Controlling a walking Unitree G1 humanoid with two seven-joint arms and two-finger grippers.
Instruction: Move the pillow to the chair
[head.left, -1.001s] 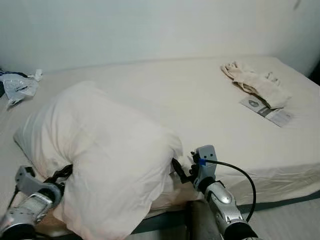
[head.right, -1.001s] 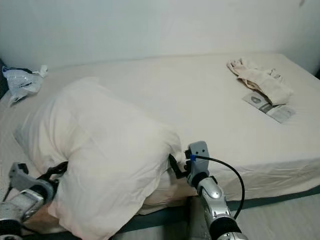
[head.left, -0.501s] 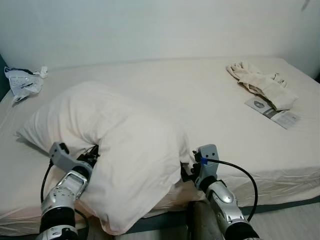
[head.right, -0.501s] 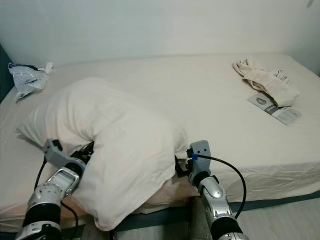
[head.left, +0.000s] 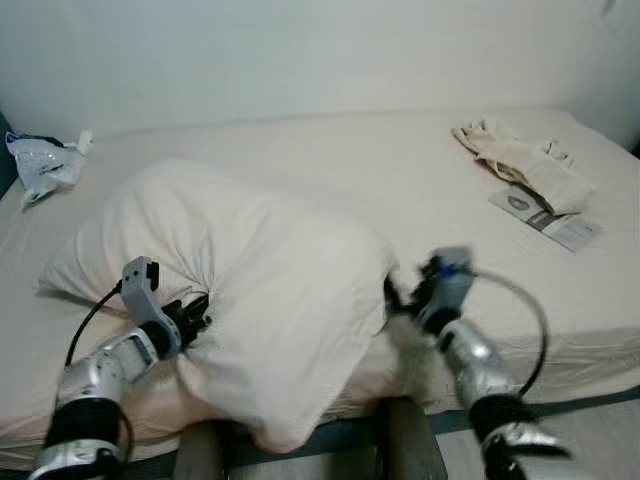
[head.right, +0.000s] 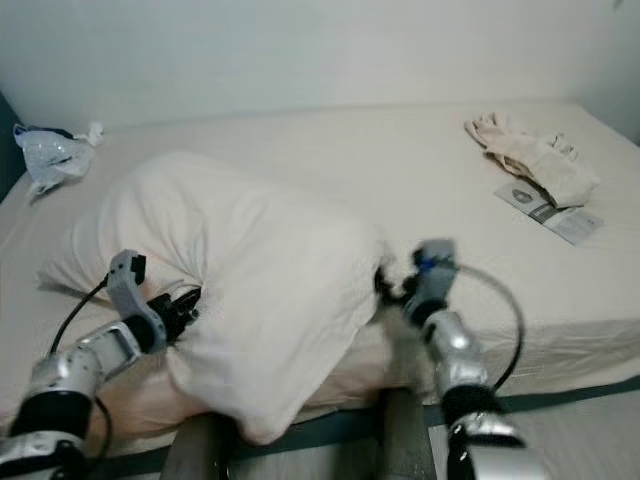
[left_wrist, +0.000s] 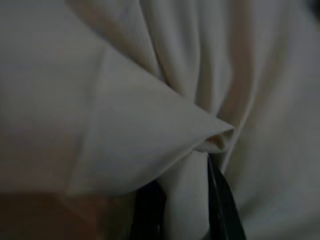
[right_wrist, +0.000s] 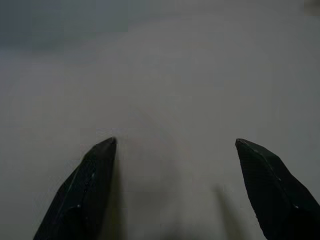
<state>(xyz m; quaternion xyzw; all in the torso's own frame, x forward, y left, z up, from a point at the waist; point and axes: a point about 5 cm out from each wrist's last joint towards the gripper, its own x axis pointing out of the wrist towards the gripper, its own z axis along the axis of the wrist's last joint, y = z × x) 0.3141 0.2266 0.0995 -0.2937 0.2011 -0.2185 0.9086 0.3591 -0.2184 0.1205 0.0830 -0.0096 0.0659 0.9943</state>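
Across the bed (head.left: 330, 170), pale sheet running to the white wall. At the far left corner, crumpled plastic bag (head.left: 42, 165); at the far right, heap of cream cloth (head.left: 520, 165) lying partly over a printed leaflet (head.left: 548, 222). Well apart from both, big cream pillow (head.left: 250, 290) on the near left part of the bed, bulging and creased, its lower end drooping past the mattress edge. Below the edge, two rounded dark shapes, too unclear to name. Left gripper (head.left: 195, 322) at the pillow's left flank, black fingers (left_wrist: 222, 205) close together and pinching a fold of the cover, cloth bunched into a peaked ridge just ahead of the tips; black cable looping back from the wrist. Right gripper (right_wrist: 175, 150) at the pillow's right side, blurred in the head views, fingers (right_wrist: 97, 170) spread wide with nothing between them, pale fabric just ahead, contact not clear. Pillow between the two arms, deep crease running down from the left grip, surface plain, slightly warmer in tone toward the hanging end. Nothing lying on top of the pillow; bed around it bare sheet.
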